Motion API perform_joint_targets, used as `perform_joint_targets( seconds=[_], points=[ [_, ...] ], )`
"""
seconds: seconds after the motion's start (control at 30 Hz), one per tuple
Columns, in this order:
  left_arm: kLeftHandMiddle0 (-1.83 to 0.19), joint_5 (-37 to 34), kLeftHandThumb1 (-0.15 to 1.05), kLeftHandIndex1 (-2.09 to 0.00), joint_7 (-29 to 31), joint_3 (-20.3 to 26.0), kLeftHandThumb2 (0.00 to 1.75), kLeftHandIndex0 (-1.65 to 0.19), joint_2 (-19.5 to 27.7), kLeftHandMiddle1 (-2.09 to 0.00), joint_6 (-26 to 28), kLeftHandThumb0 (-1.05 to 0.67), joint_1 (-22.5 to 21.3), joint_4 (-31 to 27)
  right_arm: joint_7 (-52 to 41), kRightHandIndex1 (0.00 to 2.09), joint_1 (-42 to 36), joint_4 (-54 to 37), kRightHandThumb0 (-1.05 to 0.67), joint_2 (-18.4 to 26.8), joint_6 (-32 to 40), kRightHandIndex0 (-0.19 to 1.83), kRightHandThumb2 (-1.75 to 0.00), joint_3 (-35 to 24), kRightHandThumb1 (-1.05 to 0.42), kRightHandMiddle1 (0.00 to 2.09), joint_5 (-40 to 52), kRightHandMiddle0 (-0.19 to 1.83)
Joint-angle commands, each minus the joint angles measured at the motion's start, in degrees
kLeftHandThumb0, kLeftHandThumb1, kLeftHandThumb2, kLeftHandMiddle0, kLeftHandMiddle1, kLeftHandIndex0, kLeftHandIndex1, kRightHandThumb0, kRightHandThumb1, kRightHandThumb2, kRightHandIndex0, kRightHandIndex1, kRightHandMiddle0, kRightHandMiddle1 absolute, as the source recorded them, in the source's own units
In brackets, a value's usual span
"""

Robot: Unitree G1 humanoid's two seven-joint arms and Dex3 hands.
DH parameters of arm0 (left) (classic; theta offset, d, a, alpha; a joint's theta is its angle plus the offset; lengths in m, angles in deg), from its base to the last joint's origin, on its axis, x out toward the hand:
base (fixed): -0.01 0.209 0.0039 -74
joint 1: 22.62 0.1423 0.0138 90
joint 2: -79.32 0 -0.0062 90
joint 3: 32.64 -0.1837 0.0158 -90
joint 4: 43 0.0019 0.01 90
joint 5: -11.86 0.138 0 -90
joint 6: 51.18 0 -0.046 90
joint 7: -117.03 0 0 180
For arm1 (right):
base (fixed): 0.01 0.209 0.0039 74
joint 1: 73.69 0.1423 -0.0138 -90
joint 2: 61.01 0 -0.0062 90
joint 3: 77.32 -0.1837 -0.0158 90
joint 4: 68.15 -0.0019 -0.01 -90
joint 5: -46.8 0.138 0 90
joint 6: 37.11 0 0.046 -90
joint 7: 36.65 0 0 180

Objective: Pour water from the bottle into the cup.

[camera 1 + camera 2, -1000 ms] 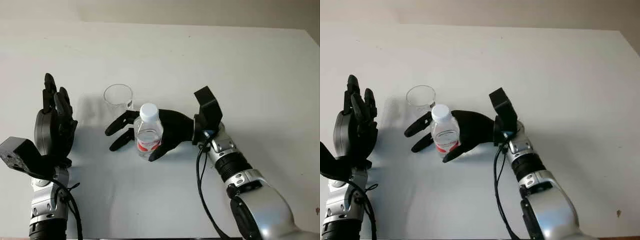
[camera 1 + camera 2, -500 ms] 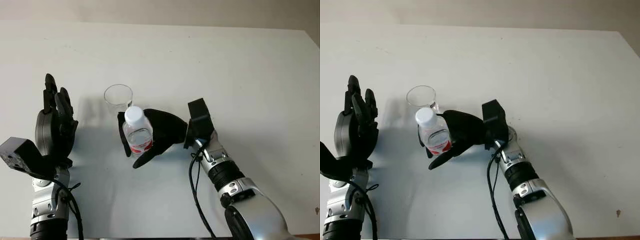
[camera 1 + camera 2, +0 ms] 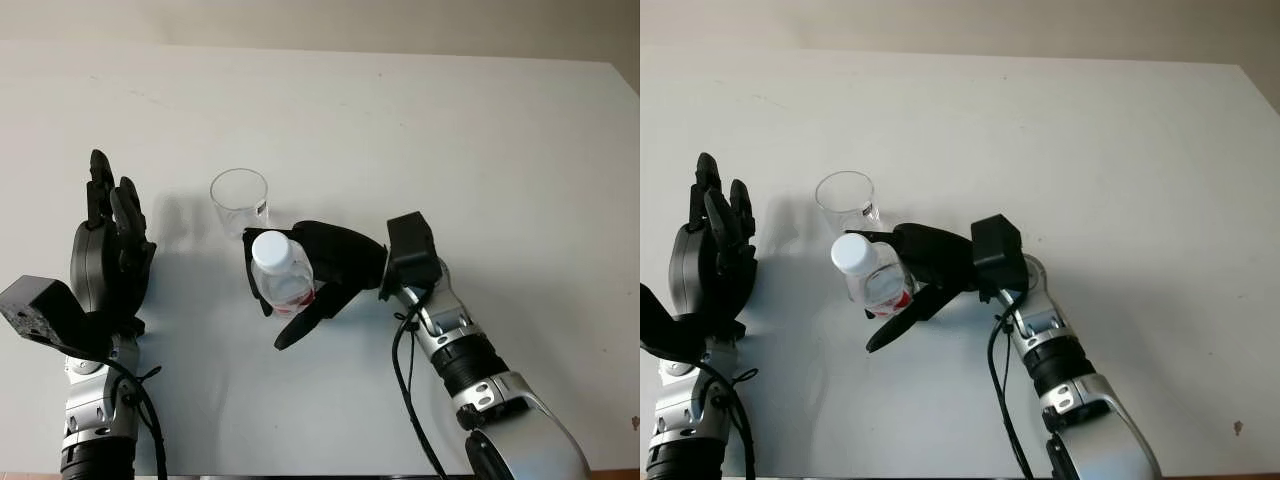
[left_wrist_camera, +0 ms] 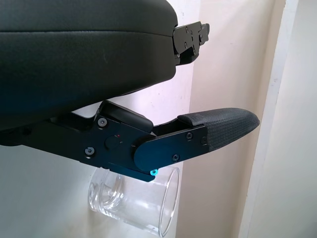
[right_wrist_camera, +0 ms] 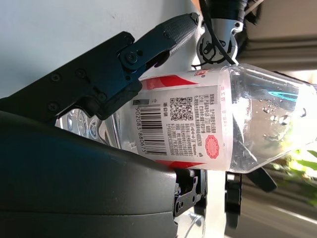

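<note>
At the near left edge of the white tabletop (image 3: 480,150), the left hand (image 3: 108,250) is held level and open, holding nothing. Near the middle, the right hand (image 3: 320,268) has its fingers (image 5: 148,49) closed around the bottle (image 3: 280,282). The bottle is clear plastic with a white cap and a red and white label with a barcode; it is tilted, cap toward the camera. Just behind it stands the clear cup (image 3: 239,200), upright. Beyond the cup the tabletop is bare up to its far edge, and also on the right side.
</note>
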Motion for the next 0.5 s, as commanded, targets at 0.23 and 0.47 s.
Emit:
perform_joint_targets(
  seconds=[0.23, 0.47],
  points=[
    [0.17, 0.2, 1.05, -0.03, 0.2, 0.1, 0.68, 0.19, 0.6, -0.05, -0.4, -0.79, -0.4, 0.0, 10.1, 2.09, -5.9, -15.7, -0.26, 1.7, -1.6, 1.82, -0.16, -6.2, -1.05, 2.09, 4.7, 1.83],
    [0.17, 0.0, 1.05, -0.02, 0.1, 0.2, 0.69, 0.19, 0.4, -0.05, -0.4, -0.79, -0.8, 0.4, 18.6, 2.09, -5.9, -20.4, -0.26, 3.7, -3.9, 1.83, -0.14, -10.2, -1.05, 2.09, 4.3, 1.83]
  ],
)
